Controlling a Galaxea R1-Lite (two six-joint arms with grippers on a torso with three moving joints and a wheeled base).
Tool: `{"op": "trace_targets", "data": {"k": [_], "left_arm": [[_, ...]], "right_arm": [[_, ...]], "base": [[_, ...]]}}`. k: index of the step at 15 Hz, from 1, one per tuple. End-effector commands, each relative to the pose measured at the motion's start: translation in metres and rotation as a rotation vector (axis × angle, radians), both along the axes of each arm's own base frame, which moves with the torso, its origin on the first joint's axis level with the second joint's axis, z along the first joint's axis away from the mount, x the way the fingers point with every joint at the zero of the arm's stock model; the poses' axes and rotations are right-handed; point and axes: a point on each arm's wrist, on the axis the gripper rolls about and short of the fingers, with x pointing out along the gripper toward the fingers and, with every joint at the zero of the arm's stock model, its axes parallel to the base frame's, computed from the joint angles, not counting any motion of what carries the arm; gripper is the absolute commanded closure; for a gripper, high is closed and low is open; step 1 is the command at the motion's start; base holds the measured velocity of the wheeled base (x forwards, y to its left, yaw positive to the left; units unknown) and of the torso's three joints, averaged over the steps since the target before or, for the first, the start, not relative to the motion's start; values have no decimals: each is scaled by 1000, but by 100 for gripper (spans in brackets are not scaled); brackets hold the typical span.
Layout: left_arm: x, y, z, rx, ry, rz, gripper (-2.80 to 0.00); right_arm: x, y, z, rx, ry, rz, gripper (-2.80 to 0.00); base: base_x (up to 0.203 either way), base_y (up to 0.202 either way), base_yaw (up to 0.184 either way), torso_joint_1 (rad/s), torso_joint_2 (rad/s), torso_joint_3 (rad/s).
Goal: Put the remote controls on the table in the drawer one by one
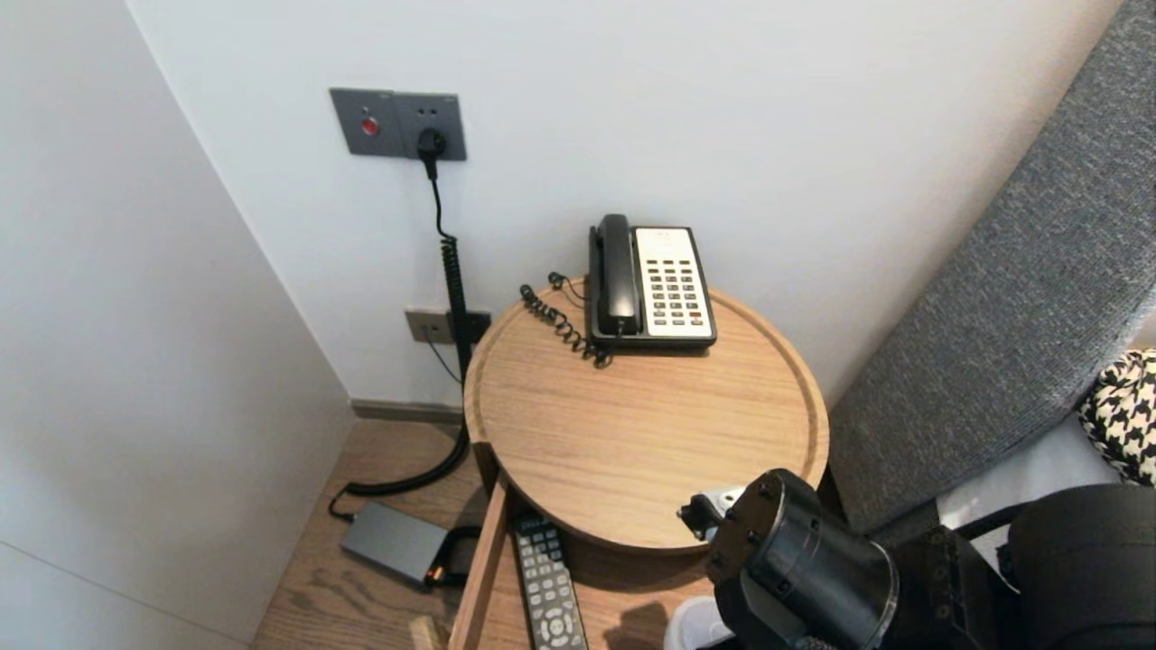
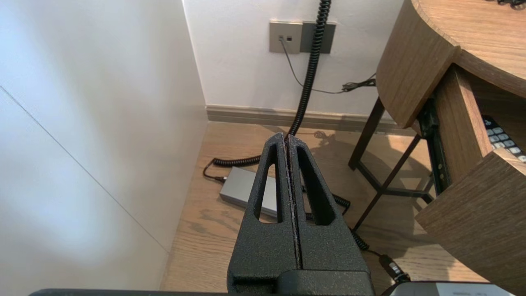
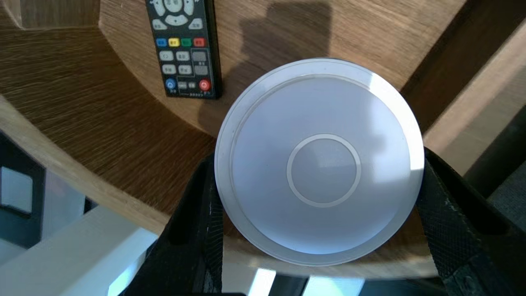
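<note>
A white-walled corner held a round wooden worktop (image 1: 632, 433) with a black-and-cream telephone (image 1: 650, 284) at its back edge, close to the wall. A grey upholstered headboard (image 1: 1011, 298) rose on the right. Under the worktop a drawer (image 1: 479, 560) stood pulled out, with a remote control (image 1: 548, 587) lying along its left side.

The right arm (image 1: 795, 560) was folded in from the lower right. Its thick black wrist sat at the worktop's front rim and was tipped down over the open drawer. The right claw (image 3: 318, 160) was spread wide and gripped a white round disc (image 3: 320, 168) by its rim, one finger pressed to each side. The disc hung flat above the drawer floor, just beside the remote's end, and cast a shadow on the wood.

The left claw (image 2: 287, 137) was parked low beside the worktop with its fingers pressed together. It was aimed nearly level towards the wall, and on the floor a grey power adapter (image 2: 246, 191) lay.
</note>
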Motion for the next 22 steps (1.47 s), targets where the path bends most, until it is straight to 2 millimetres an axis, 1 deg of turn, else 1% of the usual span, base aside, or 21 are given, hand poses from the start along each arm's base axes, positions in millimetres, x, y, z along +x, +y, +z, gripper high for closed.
{"op": "trace_targets", "data": {"k": [1, 4, 6, 8, 13, 15, 20, 22], "left_arm": [[1, 0, -3, 0, 12, 0, 0], [1, 0, -3, 0, 12, 0, 0], [1, 0, -3, 0, 12, 0, 0], [1, 0, -3, 0, 12, 0, 0], [1, 0, -3, 0, 12, 0, 0], [1, 0, -3, 0, 12, 0, 0], [1, 0, -3, 0, 12, 0, 0], [1, 0, -3, 0, 12, 0, 0]], "right_arm": [[-6, 8, -20, -27, -15, 18, 0], [-6, 16, -33, -51, -46, 14, 0], [-5, 18, -37, -58, -55, 8, 0], [-2, 23, -48, -72, -63, 3, 0], [0, 33, -71, -26, -124, -4, 0], [-1, 33, -80, -28, -127, -1, 0], [0, 33, -81, -34, -135, -9, 0], [1, 35, -85, -55, -144, -16, 0]], "base": [[0, 0, 0, 0, 0, 0], [0, 0, 0, 0, 0, 0], [0, 0, 0, 0, 0, 0], [0, 0, 0, 0, 0, 0], [0, 0, 0, 0, 0, 0], [0, 0, 0, 0, 0, 0], [0, 0, 0, 0, 0, 0], [0, 0, 0, 0, 0, 0]]}}
